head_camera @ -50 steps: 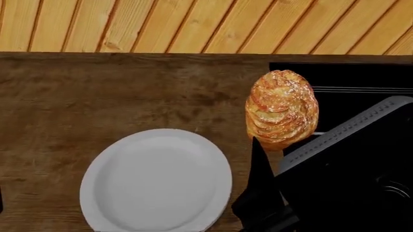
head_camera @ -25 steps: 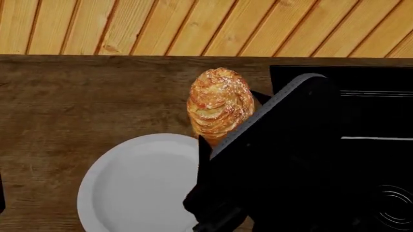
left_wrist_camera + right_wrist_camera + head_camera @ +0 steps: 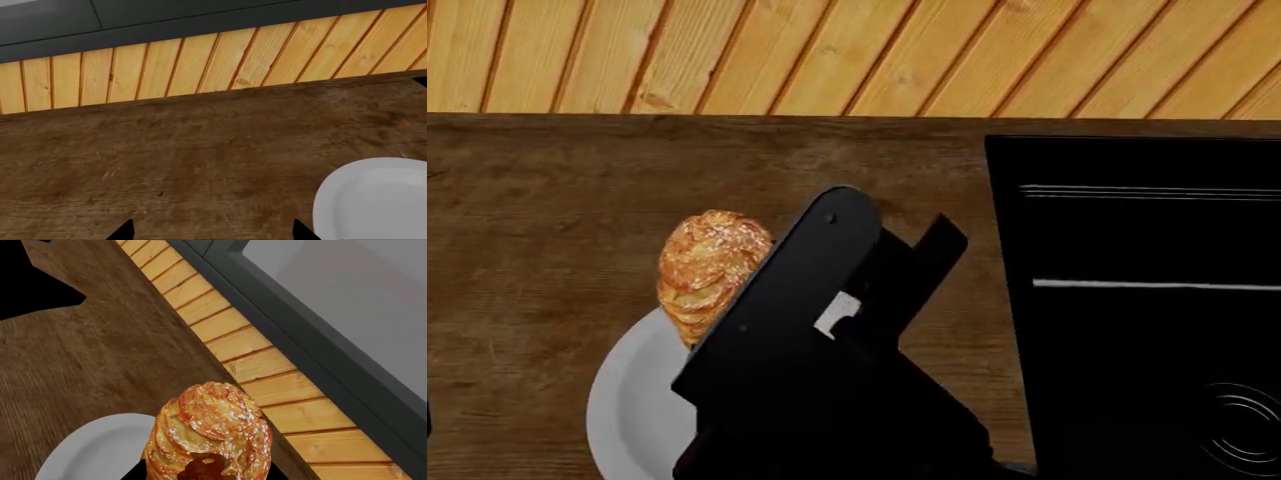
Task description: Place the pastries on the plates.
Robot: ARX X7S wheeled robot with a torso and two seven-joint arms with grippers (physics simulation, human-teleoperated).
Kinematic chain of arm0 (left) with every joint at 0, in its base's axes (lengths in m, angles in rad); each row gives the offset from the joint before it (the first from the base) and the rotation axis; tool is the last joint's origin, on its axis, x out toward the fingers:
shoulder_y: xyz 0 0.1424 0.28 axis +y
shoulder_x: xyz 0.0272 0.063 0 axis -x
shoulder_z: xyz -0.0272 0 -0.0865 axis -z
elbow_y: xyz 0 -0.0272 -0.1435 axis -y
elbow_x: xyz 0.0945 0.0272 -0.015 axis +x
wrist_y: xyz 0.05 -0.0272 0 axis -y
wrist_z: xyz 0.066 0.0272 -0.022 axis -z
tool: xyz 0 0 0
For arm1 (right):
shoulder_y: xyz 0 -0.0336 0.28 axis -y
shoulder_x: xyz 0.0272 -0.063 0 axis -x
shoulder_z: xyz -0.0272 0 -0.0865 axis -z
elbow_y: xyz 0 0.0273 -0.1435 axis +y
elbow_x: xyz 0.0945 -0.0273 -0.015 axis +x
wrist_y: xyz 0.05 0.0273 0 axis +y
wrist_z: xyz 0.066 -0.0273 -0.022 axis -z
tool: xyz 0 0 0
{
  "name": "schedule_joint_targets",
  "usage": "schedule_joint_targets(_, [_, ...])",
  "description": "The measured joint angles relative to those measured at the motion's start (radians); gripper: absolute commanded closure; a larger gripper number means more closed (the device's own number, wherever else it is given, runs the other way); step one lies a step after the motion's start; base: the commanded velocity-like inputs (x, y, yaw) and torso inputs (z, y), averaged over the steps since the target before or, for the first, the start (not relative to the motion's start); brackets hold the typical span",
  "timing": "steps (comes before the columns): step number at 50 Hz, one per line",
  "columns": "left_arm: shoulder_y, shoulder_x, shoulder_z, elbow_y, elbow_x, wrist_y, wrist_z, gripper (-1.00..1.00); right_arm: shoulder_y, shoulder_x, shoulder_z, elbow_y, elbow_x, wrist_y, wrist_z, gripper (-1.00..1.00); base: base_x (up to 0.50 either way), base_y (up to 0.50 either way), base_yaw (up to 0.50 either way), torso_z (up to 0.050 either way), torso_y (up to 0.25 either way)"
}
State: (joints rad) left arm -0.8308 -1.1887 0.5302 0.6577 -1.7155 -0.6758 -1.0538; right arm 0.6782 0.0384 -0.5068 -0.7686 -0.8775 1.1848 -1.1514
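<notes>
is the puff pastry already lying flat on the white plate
No. In the head view the puff pastry stands on end in the right gripper, held above the plate rather than lying on it.

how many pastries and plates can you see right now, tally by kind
puff pastry: 1, held by the right gripper over the plate's edge
white plate: 1, partly hidden by the arm
croissant: 0 in view
total: 2

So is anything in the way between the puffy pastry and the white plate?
Nothing visible is. The right gripper holds the puff pastry in the air above the plate's far edge, and the part of the plate that shows is bare.
</notes>
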Motion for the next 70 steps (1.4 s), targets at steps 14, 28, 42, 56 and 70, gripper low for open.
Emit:
schedule_joint_targets(14, [0.003,-0.002,-0.001,0.005,-0.007,0.001,-0.007,-1.00,0.022,0.010,-0.035,0.051,0.031,0.086,-0.004,1.00,0.00,0.00,0.00,0.000,0.001])
schedule_joint_targets(28, [0.006,-0.001,-0.002,0.006,-0.008,0.001,-0.008,-1.00,0.044,0.025,-0.064,0.069,0.033,0.147,-0.016,1.00,0.00,0.00,0.00,0.000,0.000])
schedule_joint_targets(42, [0.003,0.003,-0.002,0.004,-0.009,-0.001,-0.008,-1.00,0.045,0.033,-0.073,0.086,0.037,0.159,-0.009,-1.00,0.00,0.00,0.00,0.000,0.000])
schedule_joint_targets(56, [0.001,0.005,-0.002,0.004,-0.011,-0.004,-0.009,-1.00,0.097,0.036,-0.094,0.043,0.009,0.221,-0.032,-1.00,0.00,0.00,0.00,0.000,0.000])
schedule_joint_targets(70, [0.000,0.014,-0.001,-0.004,-0.004,-0.006,-0.006,-1.00,0.321,0.049,-0.040,-0.004,-0.300,0.327,-0.238,-1.00,0.00,0.00,0.00,0.000,0.000])
